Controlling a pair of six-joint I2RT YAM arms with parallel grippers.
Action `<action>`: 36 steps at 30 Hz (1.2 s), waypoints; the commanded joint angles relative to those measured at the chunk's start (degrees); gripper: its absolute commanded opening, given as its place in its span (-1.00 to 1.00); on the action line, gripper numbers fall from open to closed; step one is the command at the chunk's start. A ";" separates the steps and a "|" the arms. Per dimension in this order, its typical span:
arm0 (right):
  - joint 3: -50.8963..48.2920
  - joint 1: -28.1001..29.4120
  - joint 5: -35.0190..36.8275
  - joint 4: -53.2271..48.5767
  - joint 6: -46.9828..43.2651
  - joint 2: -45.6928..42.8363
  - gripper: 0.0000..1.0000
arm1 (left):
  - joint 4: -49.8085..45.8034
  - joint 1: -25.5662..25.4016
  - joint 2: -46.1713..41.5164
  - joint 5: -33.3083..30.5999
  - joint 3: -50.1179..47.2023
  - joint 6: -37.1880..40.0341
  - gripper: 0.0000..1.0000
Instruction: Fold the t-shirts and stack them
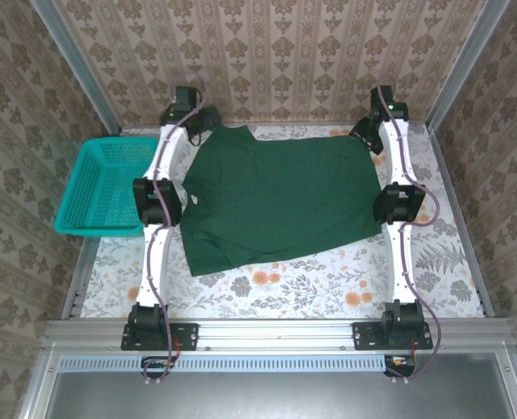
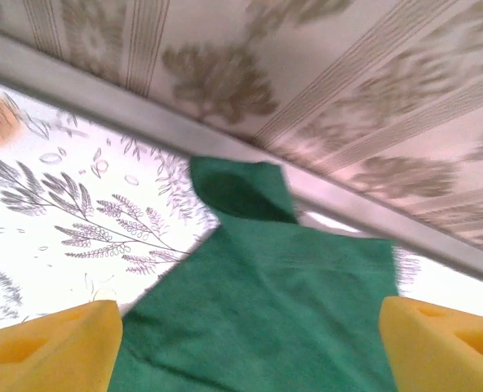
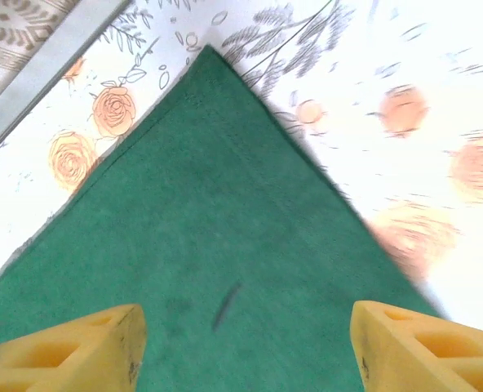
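The floral-patterned table [image 1: 328, 284] shows a bare strip nearest the arm bases. Beyond it, the plain dark green cotton t-shirt [image 1: 276, 196] lies spread flat across the middle. The teal plastic mesh basket [image 1: 97, 230] sits at the left. At the shirt's far corners, the left hand [image 2: 250, 314] and the right hand [image 3: 245, 314] hang over the cloth, yellow fingers [image 2: 54, 343] spread wide, pinching nothing.
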 commanded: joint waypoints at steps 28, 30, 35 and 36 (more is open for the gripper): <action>-104.92 -10.42 -13.79 26.59 -3.86 -68.95 0.14 | -7.50 -5.18 -58.04 1.56 -86.08 -10.48 0.30; -105.92 -8.85 -13.64 28.49 -1.98 -65.52 0.02 | -9.92 -5.38 -56.85 0.24 -84.47 -9.95 0.30; -103.64 -4.02 -9.78 29.11 -1.49 -60.10 -0.14 | -14.71 -5.73 -50.07 -2.17 -75.68 -6.58 0.19; -103.54 -3.71 -8.88 29.41 -0.55 -59.74 -0.15 | -15.13 -5.80 -48.43 -2.17 -74.17 -6.25 0.17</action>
